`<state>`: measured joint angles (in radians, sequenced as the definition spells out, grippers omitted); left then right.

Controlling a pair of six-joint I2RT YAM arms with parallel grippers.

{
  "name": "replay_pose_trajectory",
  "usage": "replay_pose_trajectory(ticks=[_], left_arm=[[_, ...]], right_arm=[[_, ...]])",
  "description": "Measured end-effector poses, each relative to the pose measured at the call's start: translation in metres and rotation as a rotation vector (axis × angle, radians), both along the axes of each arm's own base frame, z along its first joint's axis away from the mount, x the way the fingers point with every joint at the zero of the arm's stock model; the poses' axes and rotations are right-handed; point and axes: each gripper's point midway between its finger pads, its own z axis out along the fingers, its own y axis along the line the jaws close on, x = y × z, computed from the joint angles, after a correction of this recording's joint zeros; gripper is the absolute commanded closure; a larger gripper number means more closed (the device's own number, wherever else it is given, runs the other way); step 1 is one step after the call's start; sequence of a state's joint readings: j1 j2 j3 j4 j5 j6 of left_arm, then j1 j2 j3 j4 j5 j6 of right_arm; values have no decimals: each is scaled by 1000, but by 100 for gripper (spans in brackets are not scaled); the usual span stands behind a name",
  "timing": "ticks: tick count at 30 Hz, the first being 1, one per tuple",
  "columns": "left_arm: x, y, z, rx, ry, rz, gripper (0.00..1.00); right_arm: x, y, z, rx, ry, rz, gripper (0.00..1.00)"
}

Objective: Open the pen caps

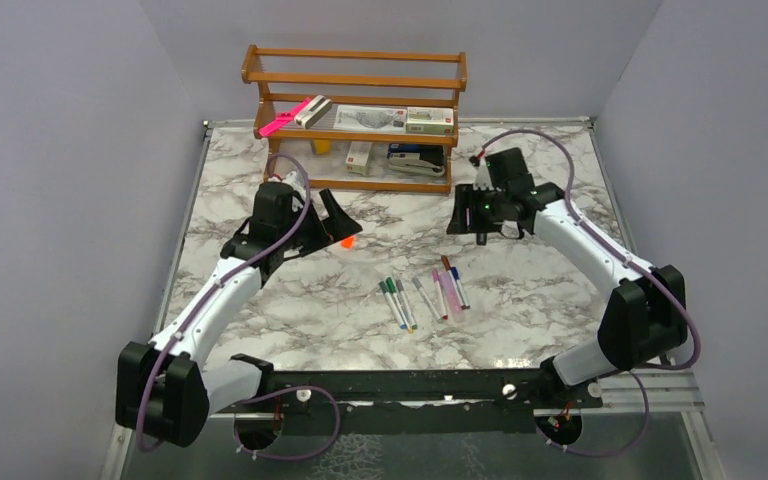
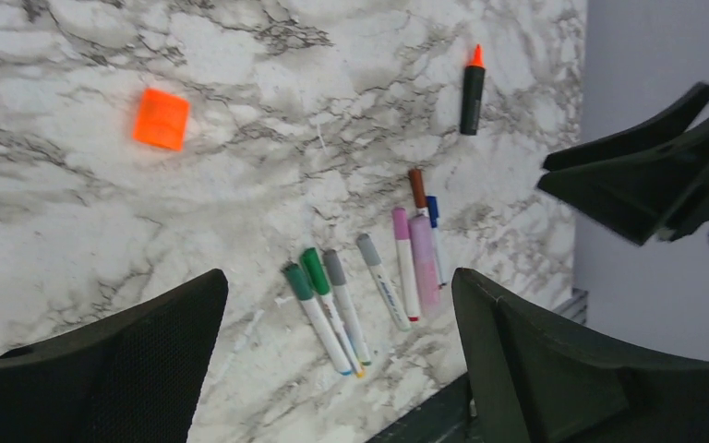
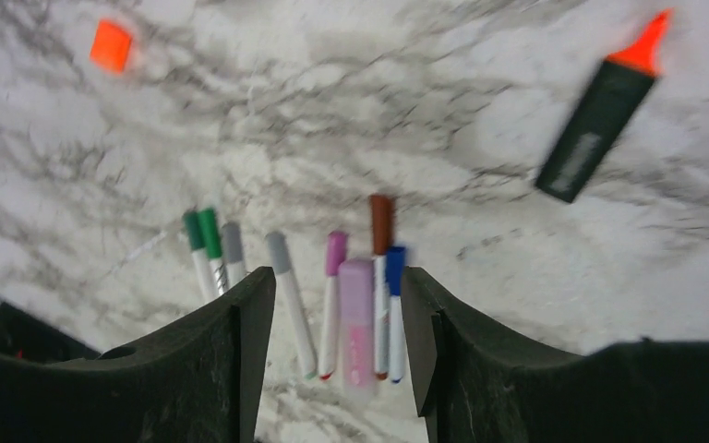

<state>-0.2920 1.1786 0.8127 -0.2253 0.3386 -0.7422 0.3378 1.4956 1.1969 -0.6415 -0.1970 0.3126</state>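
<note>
Both grippers hover above the marble table, open and holding nothing. An orange cap [image 1: 347, 241] [image 2: 162, 118] [image 3: 111, 44] lies loose on the marble just below my left gripper [image 1: 338, 222] [image 2: 340, 277]. A black highlighter [image 2: 472, 88] [image 3: 600, 120] with its orange tip bare lies under my right gripper [image 1: 472, 215] [image 3: 337, 272]. Nearer the arms is a row of capped white markers [image 1: 420, 297] [image 2: 369, 286] [image 3: 332, 286]. Their caps are green, grey, pink, dark red and blue, and a lilac highlighter [image 3: 357, 318] lies among them.
A wooden shelf [image 1: 355, 132] stands at the back of the table with small boxes and a long bright-pink item [image 1: 285, 118] on it. Grey walls close in the left, right and back sides. The black mounting rail [image 1: 410, 385] runs along the near edge.
</note>
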Motion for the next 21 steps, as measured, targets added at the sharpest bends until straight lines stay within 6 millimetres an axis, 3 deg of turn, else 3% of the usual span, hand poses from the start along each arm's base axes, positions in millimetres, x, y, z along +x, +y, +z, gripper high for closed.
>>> replay_pose_trajectory(ticks=[4,8,13,21], left_arm=[[-20,-8,14,-61,22,-22,1],[-36,-20,21,-70,53,-66,1],[-51,-35,23,-65,67,-121,1],[-70,-46,24,-58,80,-174,1]], right_arm=[[-41,31,-19,25,108,109,50],[-66,26,-35,11,175,122,53],[-91,27,-35,22,166,150,55],[-139,74,-41,34,185,308,59]])
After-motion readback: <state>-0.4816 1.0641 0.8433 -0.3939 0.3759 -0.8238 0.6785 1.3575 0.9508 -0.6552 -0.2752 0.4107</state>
